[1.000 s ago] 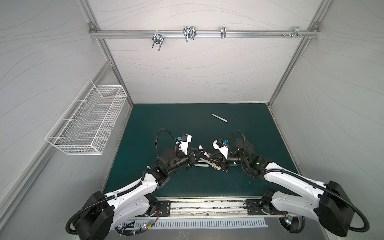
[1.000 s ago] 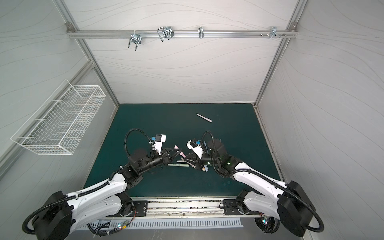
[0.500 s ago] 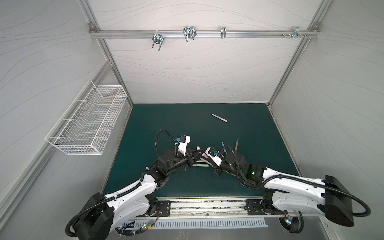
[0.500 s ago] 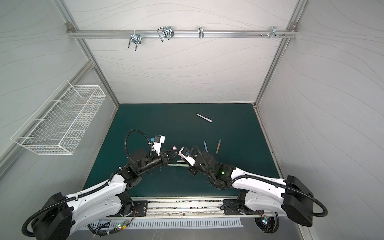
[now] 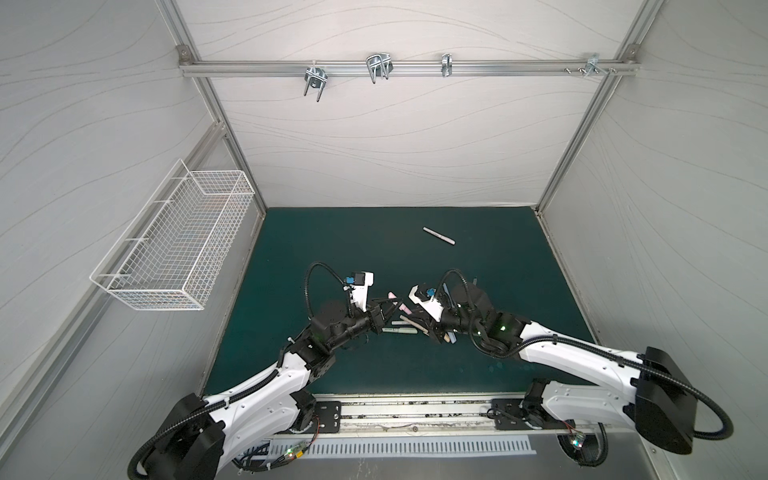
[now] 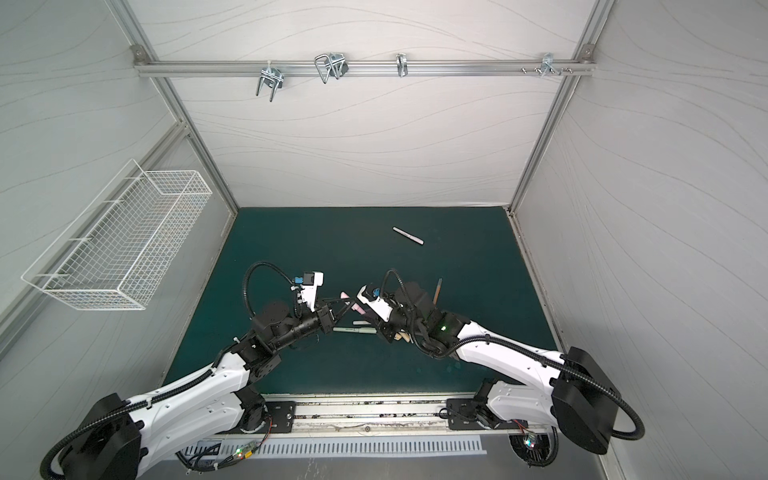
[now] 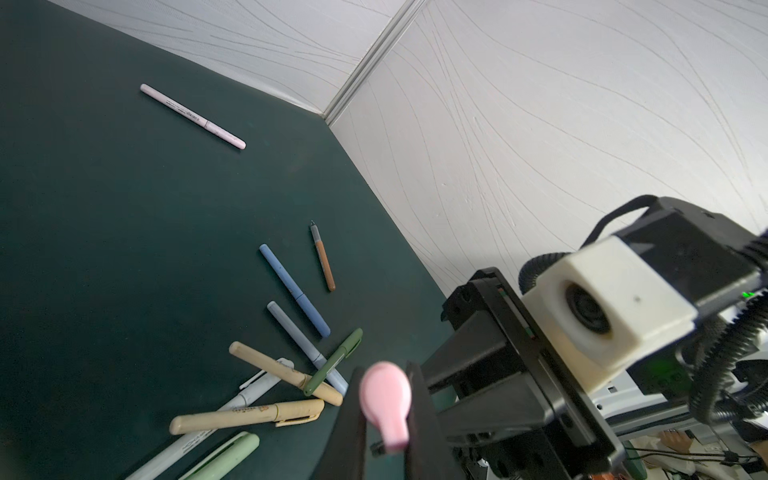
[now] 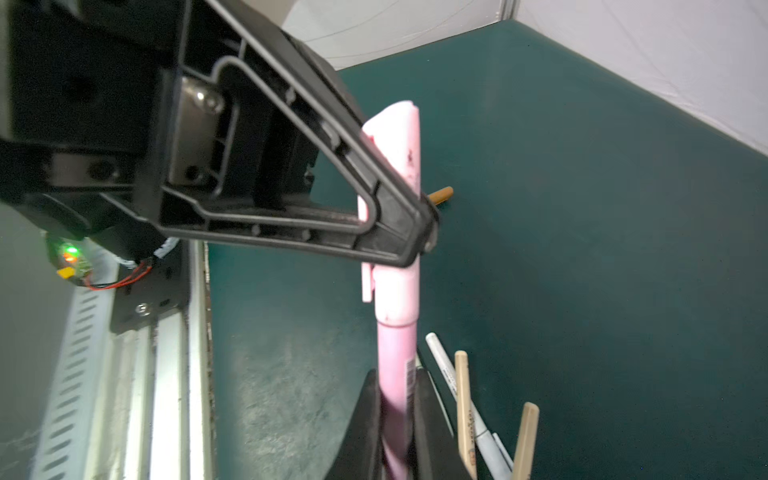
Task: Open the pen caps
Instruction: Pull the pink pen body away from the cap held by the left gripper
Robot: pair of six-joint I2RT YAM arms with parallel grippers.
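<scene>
I'm running a robot test cell here, a lab enclosure. The dark green mat (image 5: 332,249) is the work surface; pale panel walls (image 5: 395,158) in aluminium framing (image 5: 582,137) close it in behind and on both sides. Above its far edge a rail (image 5: 249,70) carries metal hooks (image 5: 377,68). Left of it hangs a white wire basket (image 5: 178,245). Along its near edge a metal base track (image 5: 415,409) anchors the left arm (image 5: 257,399) and the right arm (image 5: 582,357), a slotted cable duct (image 5: 399,448) just beyond.
</scene>
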